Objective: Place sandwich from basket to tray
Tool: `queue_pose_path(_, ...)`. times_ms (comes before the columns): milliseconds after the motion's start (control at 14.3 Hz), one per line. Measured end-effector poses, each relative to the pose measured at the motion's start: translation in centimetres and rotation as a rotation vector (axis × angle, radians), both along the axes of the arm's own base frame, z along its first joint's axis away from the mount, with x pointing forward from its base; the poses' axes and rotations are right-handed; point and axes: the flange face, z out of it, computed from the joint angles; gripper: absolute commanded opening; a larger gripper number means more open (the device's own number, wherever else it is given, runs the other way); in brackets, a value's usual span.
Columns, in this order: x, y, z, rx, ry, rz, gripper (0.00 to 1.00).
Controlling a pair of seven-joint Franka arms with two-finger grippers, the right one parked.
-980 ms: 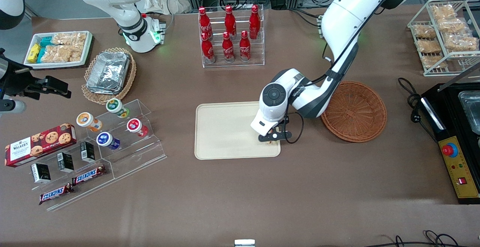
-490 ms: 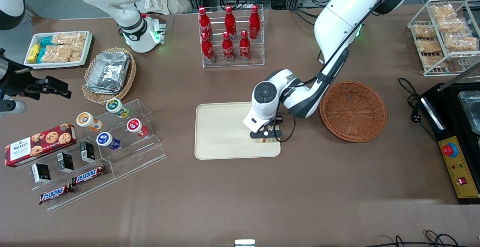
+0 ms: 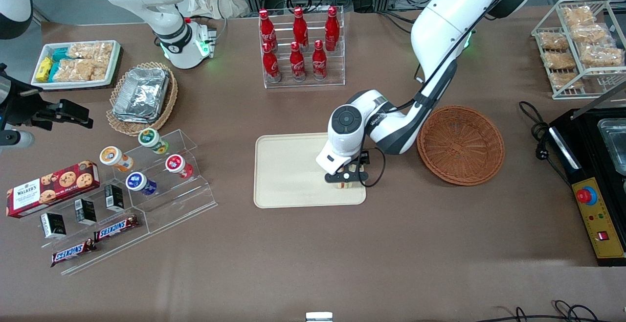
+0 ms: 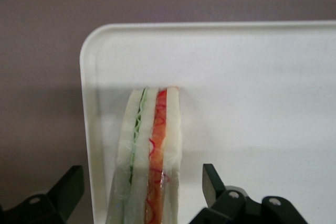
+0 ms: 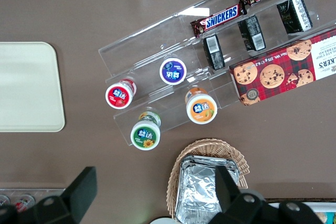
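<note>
On the cream-beige tray (image 3: 288, 170), near the corner closest to the front camera at the working arm's end, the left arm's hand (image 3: 346, 181) hangs low over the sandwich (image 4: 149, 156). The wrist view shows the wedge standing on edge on the tray, just beside the tray's rim, its white bread layers upright with a green line of filling in one seam and an orange-red band in the other. The hand's two black fingers (image 4: 212, 179) stand wide apart, one to each side of the sandwich, with a clear gap between each finger and the bread; one of them sits outside the tray's rim, over the brown table (image 3: 342, 253). In the front view only a pale sliver of the sandwich shows below the hand.

The round reddish-brown woven basket (image 3: 462, 146) sits on the table beside the tray, toward the working arm's end, with nothing visible inside it. Farther from the front camera than the tray, a clear rack of red bottles (image 3: 301, 48) stands upright. Toward the parked arm's end lie a tan wicker basket of foil containers (image 3: 142, 94), a clear stepped stand with small round tubs (image 3: 146, 165), a red box of cookies (image 3: 51, 187) and two Snickers bars (image 3: 95, 241).
</note>
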Motion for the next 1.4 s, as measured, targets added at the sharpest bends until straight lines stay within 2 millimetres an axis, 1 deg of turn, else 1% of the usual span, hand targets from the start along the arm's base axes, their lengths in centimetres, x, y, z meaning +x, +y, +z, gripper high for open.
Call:
queue_pose_path(70, 0.5, 0.1, 1.3, 0.002, -0.01, 0.007, 1.0)
queue_pose_path(140, 1.0, 0.4, 3.0, 0.007, -0.021, 0.02, 1.0)
queue_pose_path(280, 2.2, 1.7, 7.1, 0.01, -0.036, 0.064, 1.0)
queue_pose_path(350, 2.9, 2.8, 9.5, 0.006, -0.043, 0.092, 1.0)
queue_pose_path(420, 3.5, 4.2, 12.1, 0.004, -0.049, 0.126, 1.0)
queue_pose_path(490, 4.3, 6.3, 14.9, 0.003, -0.051, 0.171, 1.0)
queue_pose_path(560, 5.0, 8.9, 18.1, -0.004, -0.052, 0.225, 1.0)
queue_pose_path(700, 6.1, 15.1, 24.5, -0.012, -0.065, 0.303, 1.0)
queue_pose_path(770, 6.1, 18.3, 27.2, -0.008, -0.066, 0.322, 1.0)
queue_pose_path(840, 5.9, 21.1, 29.5, -0.002, -0.062, 0.324, 1.0)
queue_pose_path(910, 5.5, 23.6, 31.4, 0.009, -0.057, 0.316, 1.0)
queue_pose_path(980, 5.0, 26.1, 32.9, 0.022, -0.053, 0.291, 1.0)
queue_pose_path(1120, 3.5, 31.3, 35.0, 0.047, -0.048, 0.204, 1.0)
queue_pose_path(1330, -0.2, 39.0, 36.6, 0.063, 0.003, -0.009, 1.0)
queue_pose_path(1400, -1.3, 41.0, 37.0, 0.059, 0.032, -0.084, 1.0)
